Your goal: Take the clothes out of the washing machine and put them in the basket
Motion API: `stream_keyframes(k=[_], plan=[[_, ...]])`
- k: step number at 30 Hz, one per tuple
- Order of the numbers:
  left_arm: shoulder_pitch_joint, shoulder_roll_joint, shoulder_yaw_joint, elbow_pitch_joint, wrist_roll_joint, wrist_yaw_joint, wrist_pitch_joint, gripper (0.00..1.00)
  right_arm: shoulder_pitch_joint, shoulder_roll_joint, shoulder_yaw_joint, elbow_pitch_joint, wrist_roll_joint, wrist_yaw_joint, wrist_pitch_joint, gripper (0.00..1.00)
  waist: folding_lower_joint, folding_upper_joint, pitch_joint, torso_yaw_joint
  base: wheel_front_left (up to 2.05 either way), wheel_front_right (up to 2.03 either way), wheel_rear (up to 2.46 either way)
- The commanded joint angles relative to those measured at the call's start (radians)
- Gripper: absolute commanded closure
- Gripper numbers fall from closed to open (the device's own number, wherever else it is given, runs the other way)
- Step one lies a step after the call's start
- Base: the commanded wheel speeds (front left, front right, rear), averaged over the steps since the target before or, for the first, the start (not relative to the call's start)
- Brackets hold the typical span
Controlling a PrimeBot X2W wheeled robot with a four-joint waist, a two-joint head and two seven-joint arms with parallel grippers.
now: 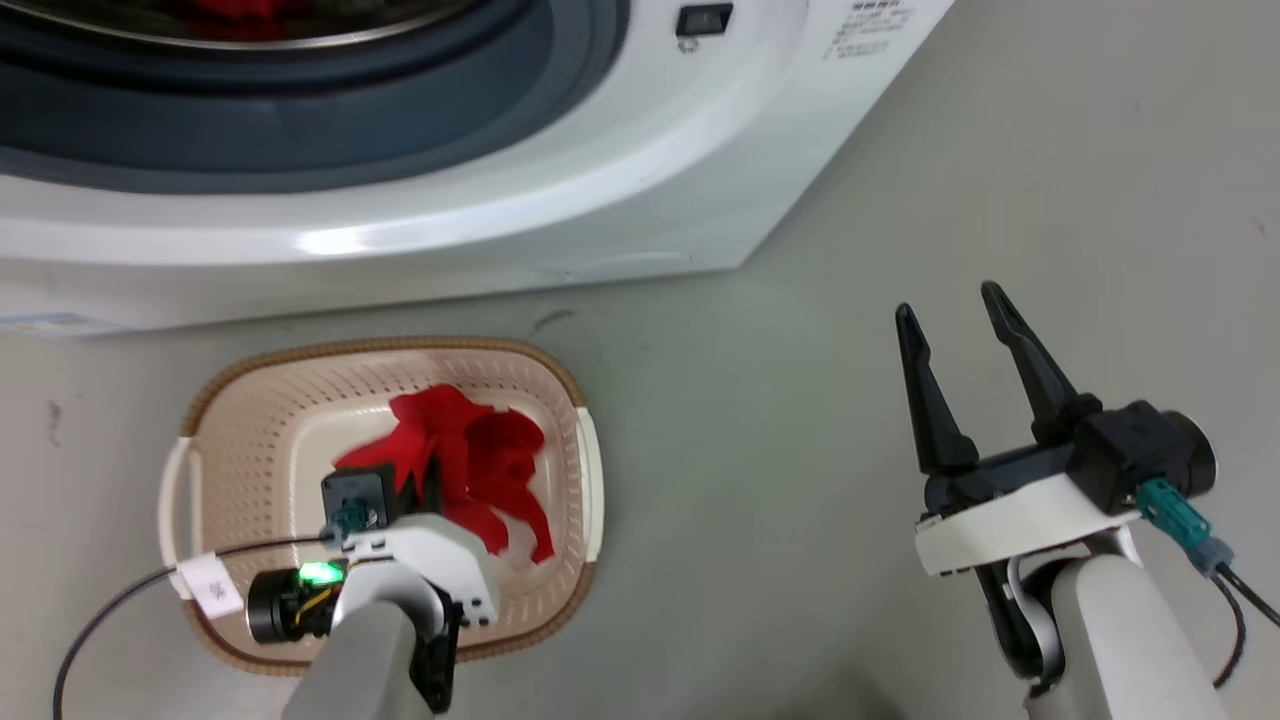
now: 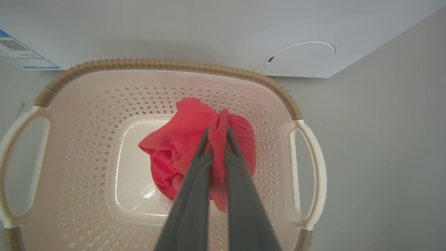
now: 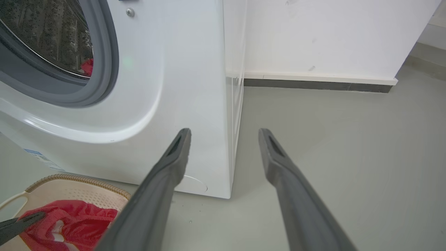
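The left fingers [image 2: 200, 160] are nearly closed and pinch a fold of the red clothes [image 2: 181, 139] between their tips. They point at a slant down into the basket [image 2: 156, 64]. The cloth bunches around the tips in the middle of the left wrist view and spreads mostly to the left of them. It is inside the basket walls and over the smooth bottom panel. Whether it touches that panel cannot be told.

In the head view the basket stands on the grey floor [image 1: 750, 450] at the lower left of the frame. The pale left forearm and wrist lie over its near rim. The red cloth fans out towards the basket's centre and right side. In the right wrist view a white patch shows on the cloth at the lower left corner.

The right fingers [image 1: 925, 390] are spread wide and hold nothing. They are at the lower right of the head view, over bare floor and well apart from the basket.

The washing machine [image 1: 600, 180] fills the top of the head view, just beyond the basket's far rim. Its grey rubber ring curves across the upper left. More red cloth [image 3: 87, 66] lies inside the steel drum, at the upper left of the right wrist view. To the right of the machine, a white wall [image 3: 313, 35] with a dark skirting strip meets the floor.
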Motion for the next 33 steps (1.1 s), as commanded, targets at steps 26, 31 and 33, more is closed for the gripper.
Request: stream_keyframes(k=[26,31,33], plan=[[-0.126,0.021,0.006,0.34,-0.031,-0.024,-0.008,0.0,-0.029,0.002,0.005,0.043,0.018,0.0,-0.008,0.0,-0.0002,0.0,-0.019,-0.043,0.0,0.0,0.0],[-0.037,0.011,0.013,0.225,-0.022,-0.033,-0.006,0.0,0.012,0.002,-0.018,0.041,-0.005,0.0,-0.009,0.0,-0.0002,0.0,-0.144,-0.019,0.0,0.0,0.0],[-0.002,0.008,0.019,0.166,-0.014,-0.03,-0.006,0.0,0.027,0.002,-0.026,0.037,-0.015,0.0,-0.009,0.0,-0.0002,0.0,-0.183,-0.009,0.0,0.0,0.0]])
